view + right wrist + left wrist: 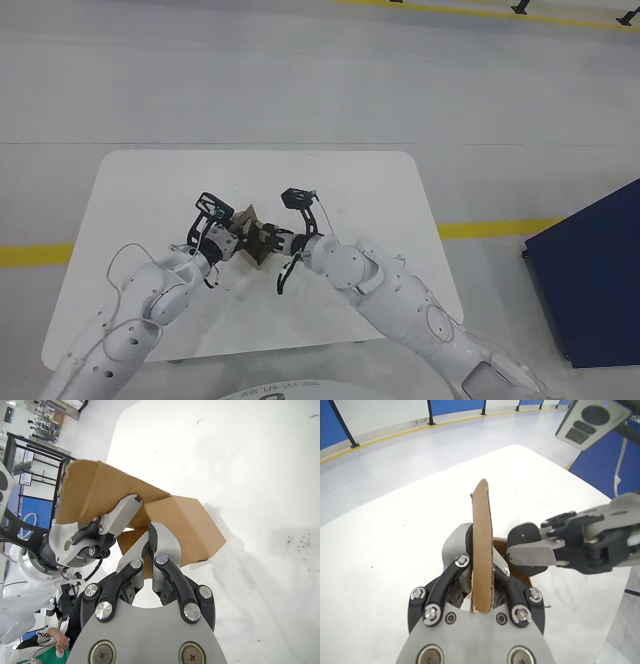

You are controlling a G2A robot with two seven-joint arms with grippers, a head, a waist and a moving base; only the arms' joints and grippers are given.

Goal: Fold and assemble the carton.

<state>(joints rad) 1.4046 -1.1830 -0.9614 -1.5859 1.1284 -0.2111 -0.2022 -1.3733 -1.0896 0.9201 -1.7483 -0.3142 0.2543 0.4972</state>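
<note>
Carton (255, 240), partly folded, is held over the white table (350, 190): left gripper (482, 550) clenches one flap, right gripper (151, 540) clamps a side wall.

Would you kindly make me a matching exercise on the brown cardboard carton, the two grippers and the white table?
Things: 1 brown cardboard carton; 2 left gripper; 3 right gripper; 4 white rounded table.
States: A shut on the carton's large open flap; B white, speckled with dark marks; C held by both grippers; D shut on the carton's box-shaped part.
Pairs: 1-C, 2-A, 3-D, 4-B.
</note>
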